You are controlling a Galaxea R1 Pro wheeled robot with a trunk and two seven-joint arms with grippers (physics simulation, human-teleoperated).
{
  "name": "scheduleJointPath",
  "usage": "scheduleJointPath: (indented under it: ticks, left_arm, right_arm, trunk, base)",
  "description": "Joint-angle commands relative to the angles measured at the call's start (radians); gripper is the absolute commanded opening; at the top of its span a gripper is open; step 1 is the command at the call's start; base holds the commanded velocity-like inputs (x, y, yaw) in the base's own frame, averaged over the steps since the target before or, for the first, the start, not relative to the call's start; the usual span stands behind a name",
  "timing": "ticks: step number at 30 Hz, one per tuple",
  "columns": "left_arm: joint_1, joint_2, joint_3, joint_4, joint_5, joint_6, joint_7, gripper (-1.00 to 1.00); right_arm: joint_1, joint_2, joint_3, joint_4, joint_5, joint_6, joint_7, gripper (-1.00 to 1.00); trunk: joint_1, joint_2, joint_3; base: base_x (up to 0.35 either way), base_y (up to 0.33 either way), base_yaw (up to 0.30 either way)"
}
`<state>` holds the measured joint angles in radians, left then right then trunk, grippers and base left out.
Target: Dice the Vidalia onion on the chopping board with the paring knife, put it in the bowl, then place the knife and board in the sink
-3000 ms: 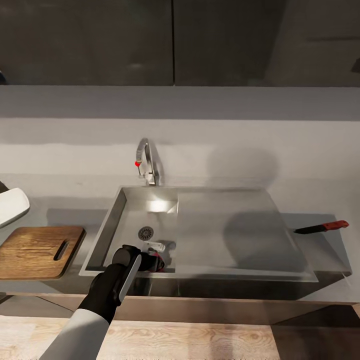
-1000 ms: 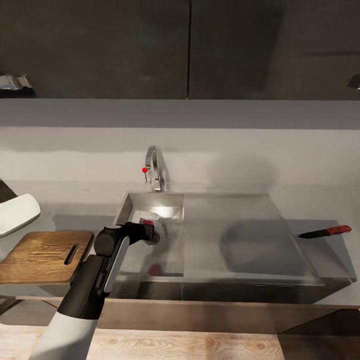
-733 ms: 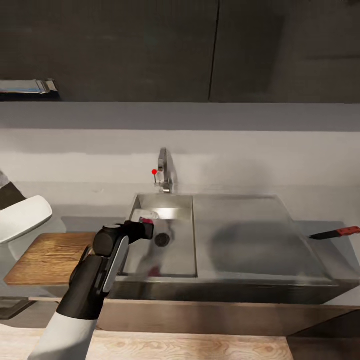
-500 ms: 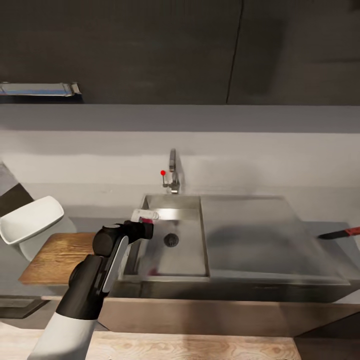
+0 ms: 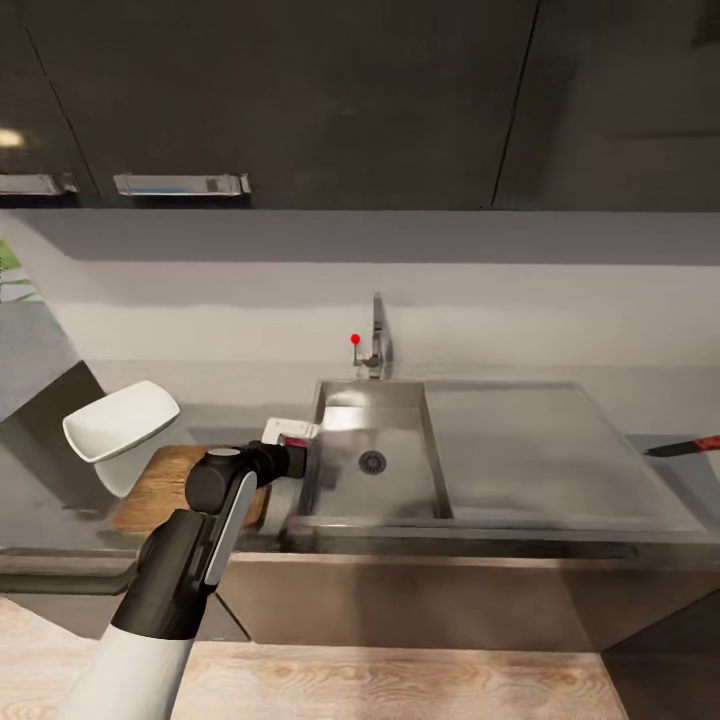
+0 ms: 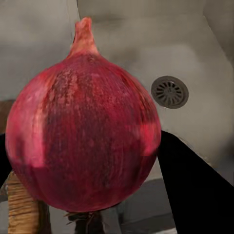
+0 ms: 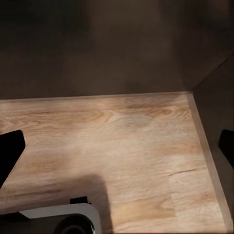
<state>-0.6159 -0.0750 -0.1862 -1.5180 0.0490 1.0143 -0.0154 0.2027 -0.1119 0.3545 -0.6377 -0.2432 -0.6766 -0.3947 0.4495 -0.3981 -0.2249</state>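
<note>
My left gripper (image 5: 296,450) is shut on the Vidalia onion (image 5: 298,440), a pinkish-red ball held above the left rim of the sink (image 5: 330,520). In the left wrist view the onion (image 6: 83,131) sits large between the dark fingers (image 6: 195,190), with the sink's drain (image 6: 169,91) beyond it. The chopping board (image 5: 160,485) lies on the counter just left of the sink, partly hidden by my arm. The white bowl (image 5: 120,422) stands beside the board's far left end. The paring knife (image 5: 688,445) lies on the counter at the far right. My right gripper (image 7: 117,151) is open over the floor.
A chrome tap (image 5: 376,345) with a red-tipped lever stands behind the basin. The flat drainboard (image 5: 540,460) spreads right of the basin. Dark wall cabinets (image 5: 300,100) hang above the counter. Wooden floor (image 7: 122,131) lies below the right arm.
The left gripper lifted the onion out of the basin and carried it to the sink's left rim. The camera swung left, so the sink and knife shifted right in the picture.
</note>
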Motion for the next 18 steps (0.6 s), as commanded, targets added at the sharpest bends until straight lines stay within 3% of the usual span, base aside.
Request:
scheduleJointPath:
  ticks: [1,18]
  left_arm:
    - [-0.001,0.000,0.001,-0.001,0.003,0.005,-0.001,-1.00]
    - [-0.001,0.000,0.001,0.003,0.003,0.005,-0.001,-1.00]
  right_arm:
    - [0.000,-0.002,0.008,-0.002,-0.005,-0.001,-0.009,1.00]
    - [0.000,-0.002,0.008,0.000,-0.005,-0.001,-0.009,1.00]
  trunk:
    - [0.000,-0.002,0.000]
    - [0.000,-0.002,0.024]
  base:
    - [-0.069,0.281,0.000]
    - [-0.008,0.301,0.000]
